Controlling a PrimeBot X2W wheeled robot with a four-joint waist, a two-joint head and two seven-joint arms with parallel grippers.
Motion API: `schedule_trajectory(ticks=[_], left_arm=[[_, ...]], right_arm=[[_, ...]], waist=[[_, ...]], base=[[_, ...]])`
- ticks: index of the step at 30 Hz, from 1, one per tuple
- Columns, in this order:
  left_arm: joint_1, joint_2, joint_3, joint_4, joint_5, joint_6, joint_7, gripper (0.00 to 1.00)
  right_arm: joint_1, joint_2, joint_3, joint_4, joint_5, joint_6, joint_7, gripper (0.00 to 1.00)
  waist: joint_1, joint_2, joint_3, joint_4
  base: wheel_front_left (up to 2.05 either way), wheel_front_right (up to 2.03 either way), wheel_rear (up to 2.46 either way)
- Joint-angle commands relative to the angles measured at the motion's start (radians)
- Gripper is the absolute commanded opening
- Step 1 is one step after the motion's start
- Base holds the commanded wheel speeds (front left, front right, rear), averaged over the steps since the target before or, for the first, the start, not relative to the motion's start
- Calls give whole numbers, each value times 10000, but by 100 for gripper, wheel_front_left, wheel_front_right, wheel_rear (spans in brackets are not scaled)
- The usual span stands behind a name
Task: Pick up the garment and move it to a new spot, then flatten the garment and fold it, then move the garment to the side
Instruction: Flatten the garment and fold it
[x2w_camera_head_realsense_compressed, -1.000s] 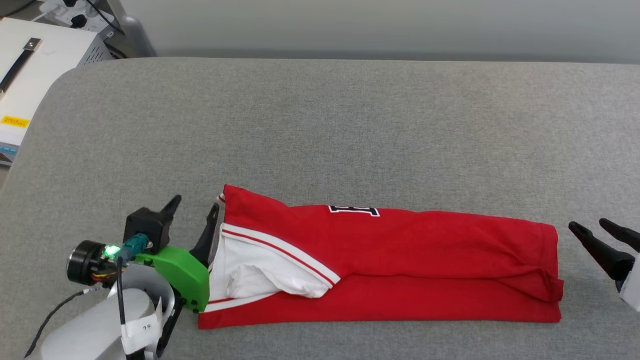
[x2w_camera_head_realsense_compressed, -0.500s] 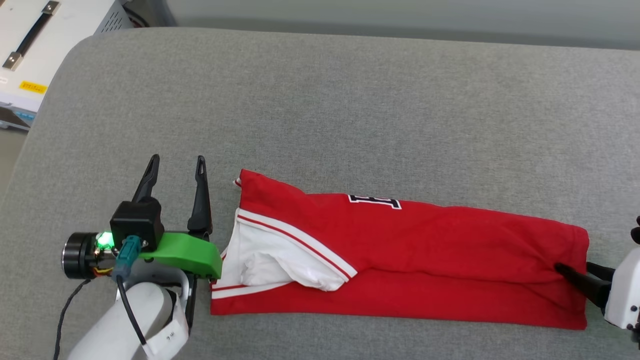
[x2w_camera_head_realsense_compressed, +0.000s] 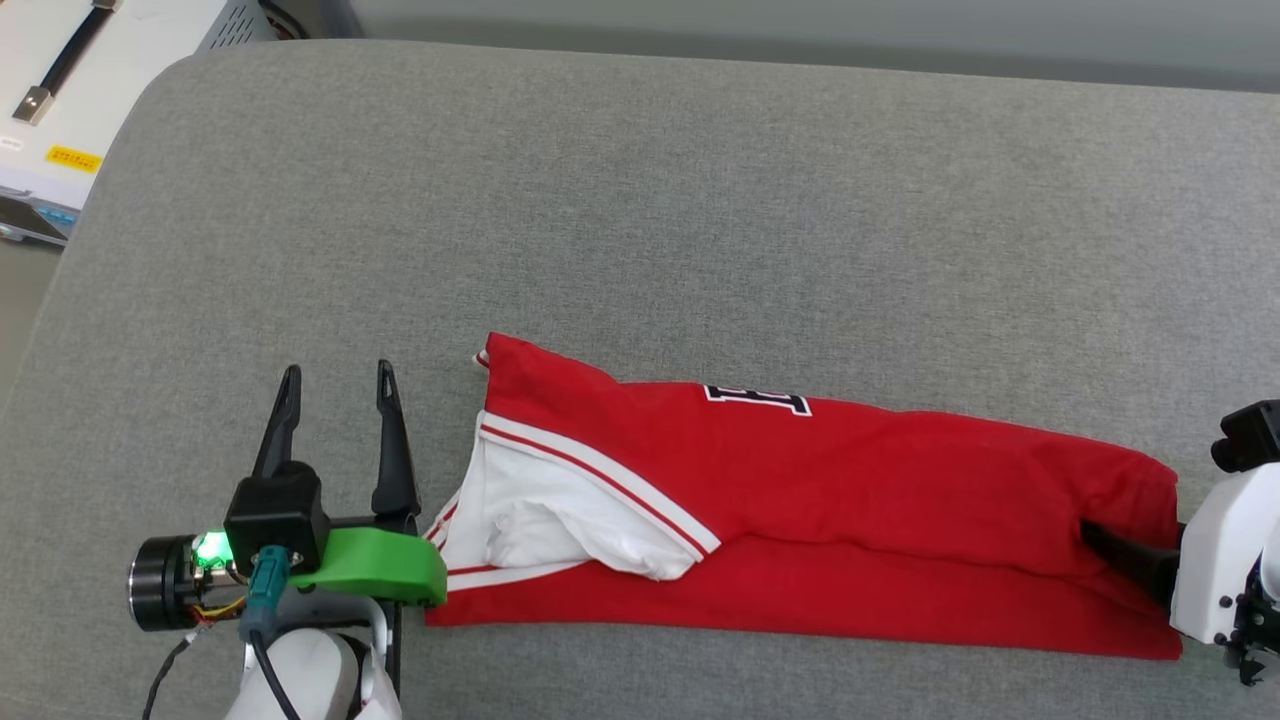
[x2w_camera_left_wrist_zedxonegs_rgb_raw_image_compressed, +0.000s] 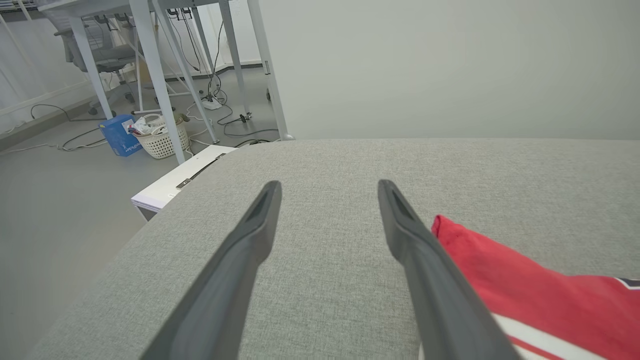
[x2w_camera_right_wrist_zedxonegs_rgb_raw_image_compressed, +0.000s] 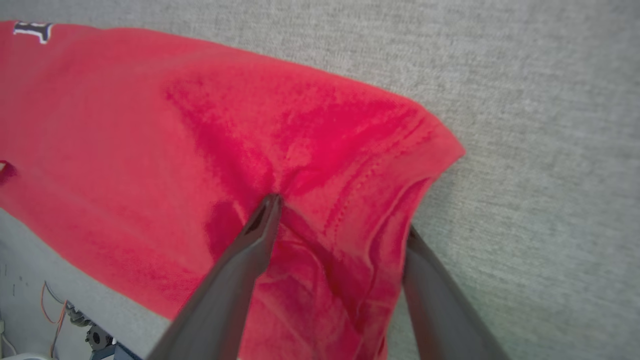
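Observation:
The garment (x2w_camera_head_realsense_compressed: 860, 500) lies on the grey table (x2w_camera_head_realsense_compressed: 640, 200) as a long red strip folded lengthwise, with a white sleeve and striped trim at its left end. My left gripper (x2w_camera_head_realsense_compressed: 335, 385) stands open just left of that end, fingers pointing up the view, apart from the cloth. In the left wrist view the left gripper (x2w_camera_left_wrist_zedxonegs_rgb_raw_image_compressed: 329, 185) has bare table between its fingers, and the garment (x2w_camera_left_wrist_zedxonegs_rgb_raw_image_compressed: 500, 285) lies to the right. My right gripper (x2w_camera_right_wrist_zedxonegs_rgb_raw_image_compressed: 340, 215) is open at the garment's (x2w_camera_right_wrist_zedxonegs_rgb_raw_image_compressed: 175, 125) right hem, one finger on top, the other slipped under the fabric edge. The right gripper (x2w_camera_head_realsense_compressed: 1100, 540) shows one dark finger on the cloth.
A white equipment case (x2w_camera_head_realsense_compressed: 60, 80) sits off the table's rounded far-left corner. Beyond that edge the left wrist view shows floor, metal table legs (x2w_camera_left_wrist_zedxonegs_rgb_raw_image_compressed: 155, 75), a white basket (x2w_camera_left_wrist_zedxonegs_rgb_raw_image_compressed: 159, 140) and a blue box (x2w_camera_left_wrist_zedxonegs_rgb_raw_image_compressed: 120, 140). Bare grey table stretches behind the garment.
The head camera has shifted. My right gripper moved in from beyond the garment's right end onto its hem. My left gripper drew back from the sleeve end and turned to point up the view.

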Motion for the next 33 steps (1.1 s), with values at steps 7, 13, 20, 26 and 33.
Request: schedule_trajectory(ticks=[7,13,20,26,33], left_arm=[[709,-545,658,25,801,-728,-56,100],[864,-843,983,88,1223,-1195,-56,100],[995,-1073,1264,219,1558,-1617,-57,100],[1222,-1279,1567,361,1822,-1921,-57,100],[1077,-1463,1733,407,1977,-2117,-57,100]], right_arm=[[71,-124,199,550,339,77,-418,0],[-31,-850,-400,908,472,77,-666,0],[94,-1607,-890,1426,149,77,-595,0],[464,-1340,-708,-1270,667,77,51,0],[40,-712,2,-3465,270,77,920,0]], waist=[[1,0,-345,-167],[1,0,-606,-205],[1,0,-864,-257],[1,0,-1138,-344],[1,0,-917,-247]], base=[[0,0,0],[0,0,0],[0,0,0],[0,0,0],[0,0,0]])
